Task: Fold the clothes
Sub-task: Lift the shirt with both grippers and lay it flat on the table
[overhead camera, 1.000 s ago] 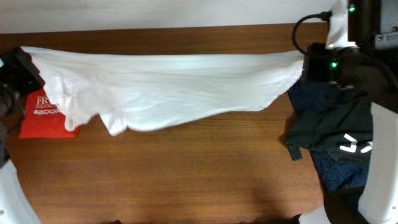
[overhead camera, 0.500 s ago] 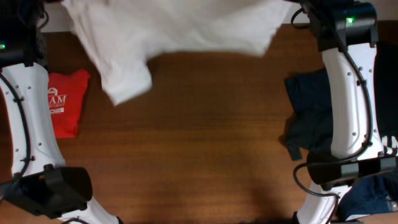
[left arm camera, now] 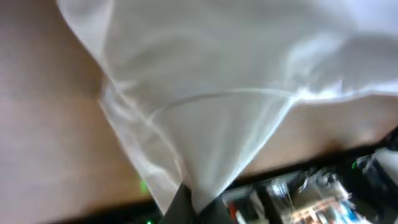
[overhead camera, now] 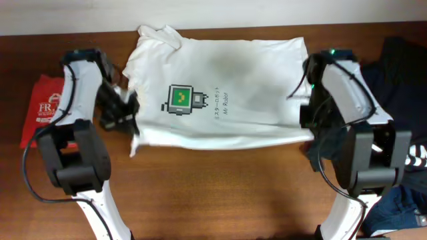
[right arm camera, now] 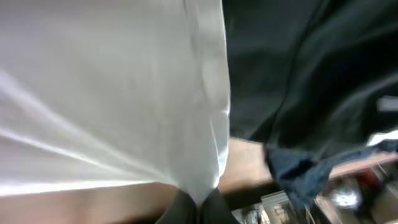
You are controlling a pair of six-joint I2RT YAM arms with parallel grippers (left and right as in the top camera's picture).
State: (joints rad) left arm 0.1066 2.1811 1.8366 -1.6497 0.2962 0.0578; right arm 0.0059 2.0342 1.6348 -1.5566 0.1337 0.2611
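Observation:
A white T-shirt (overhead camera: 220, 93) with a small green robot print lies spread face up across the back middle of the table. My left gripper (overhead camera: 132, 123) is shut on the shirt's near left corner; the left wrist view shows the white cloth (left arm camera: 217, 124) pinched between the fingers (left arm camera: 200, 208). My right gripper (overhead camera: 308, 127) is shut on the near right corner; the right wrist view shows the cloth (right arm camera: 124, 93) pinched at the fingers (right arm camera: 198, 205). The near hem hangs slightly raised between the two grippers.
A folded red shirt (overhead camera: 43, 117) lies at the left edge. A pile of dark clothes (overhead camera: 393, 80) lies at the right, also in the right wrist view (right arm camera: 298, 68). Bare wooden table (overhead camera: 220, 193) shows in front of the white shirt.
Both arms have swung the white shirt from held high at the back down onto the table, print side up, and pulled its near hem toward the front.

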